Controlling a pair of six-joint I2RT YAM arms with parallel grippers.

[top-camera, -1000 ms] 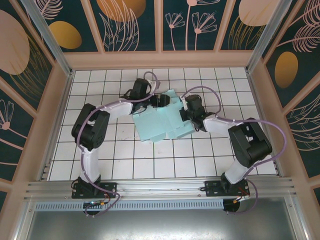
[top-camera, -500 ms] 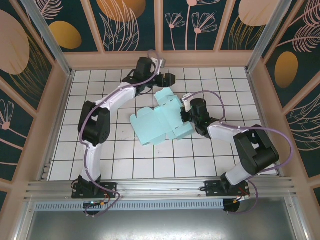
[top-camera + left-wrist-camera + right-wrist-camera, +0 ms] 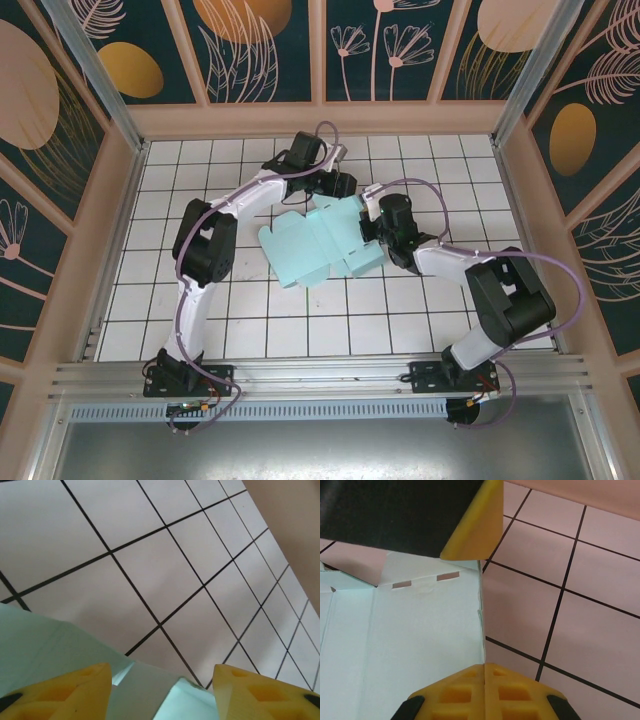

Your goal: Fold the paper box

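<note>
Top external: left tool (image 3: 341, 185) has come nearer the paper box (image 3: 315, 245).

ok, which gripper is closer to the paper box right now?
Right, narrowly. The right gripper sits at the right edge of the paper box, that edge running up to its closed fingers. The left gripper is open by the box's far corner.

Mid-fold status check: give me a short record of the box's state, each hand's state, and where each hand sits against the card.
box: paper box, spread out as a die-cut sheet with flaps on the tiled table, not yet closed up
left hand: left hand open, at the sheet's far edge, card visible in its gap in the wrist view
right hand: right hand closed, at the sheet's right edge, which runs up to its fingertips
contact: right hand looks to be gripping the card; cannot tell whether left hand touches it
</note>
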